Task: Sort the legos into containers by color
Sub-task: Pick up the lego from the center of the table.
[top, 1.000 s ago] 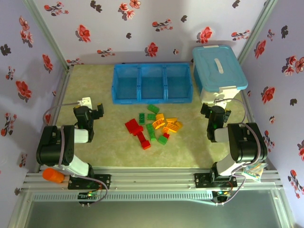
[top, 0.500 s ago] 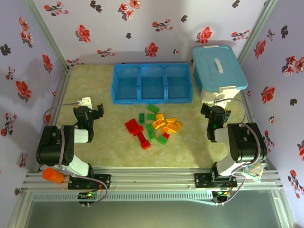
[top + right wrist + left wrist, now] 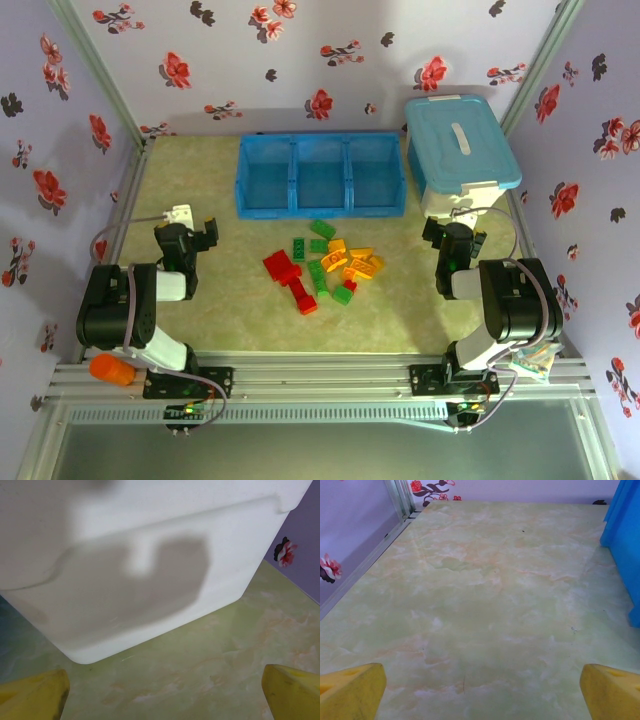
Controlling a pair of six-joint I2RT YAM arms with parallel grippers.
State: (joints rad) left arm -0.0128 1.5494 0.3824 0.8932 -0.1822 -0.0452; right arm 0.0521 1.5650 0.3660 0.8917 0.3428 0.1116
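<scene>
Surface: a pale green marbled table [image 3: 200, 310], boxed in by lilac walls with red flowers.
Containers: the blue tray [image 3: 320, 138] sits at the far side, with nothing in its three compartments. The white bin [image 3: 462, 150] stands just to its right.
Legos: the red, green and yellow-orange bricks [image 3: 322, 268] lie mixed in a loose heap mid-table, near the tray.
Left gripper [image 3: 481, 690]: jaws spread wide, holding nothing, low over bare table.
Right gripper [image 3: 162, 692]: also released, facing the bin's wall.
Step in hand: probably the first pick. It looks best to take a brick at the heap's edge, coming straight down astride it so the neighbours aren't nudged.
</scene>
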